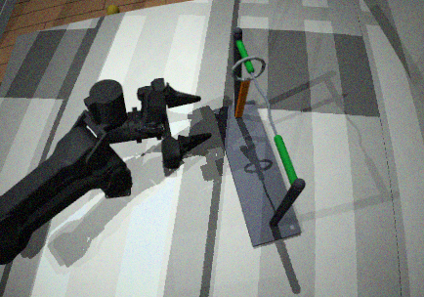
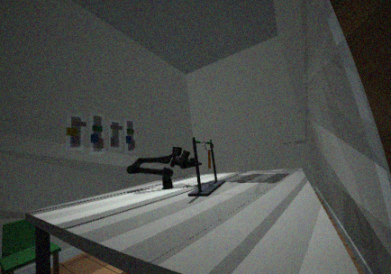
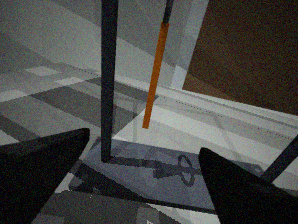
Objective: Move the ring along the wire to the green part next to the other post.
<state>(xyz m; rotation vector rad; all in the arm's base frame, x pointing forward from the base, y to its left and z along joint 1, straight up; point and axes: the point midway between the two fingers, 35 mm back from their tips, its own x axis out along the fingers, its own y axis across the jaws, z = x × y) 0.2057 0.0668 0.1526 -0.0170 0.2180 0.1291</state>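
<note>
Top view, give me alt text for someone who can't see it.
A ring with an orange handle hangs on the green part of a wire beside the far post. A black robot arm reaches in from the left, its gripper open and apart from the handle. Another green part meets the nearer post.

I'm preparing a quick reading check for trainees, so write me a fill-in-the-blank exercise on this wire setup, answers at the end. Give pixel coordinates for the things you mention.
1. The handle [image 1: 241, 99] [image 2: 209, 159] [image 3: 155, 75] below the ring [image 1: 264, 66] is coloured ____.
2. The thick end sections of the wire [image 1: 268, 106] are coloured ____.
3. The fingers of the gripper [image 1: 205, 117] [image 3: 145, 141] stand wide ____.
4. Counting both ends of the base plate [image 1: 274, 193] [image 2: 204, 192] [image 3: 135, 185], it carries ____ upright posts.

Missing words: orange; green; open; two
</note>
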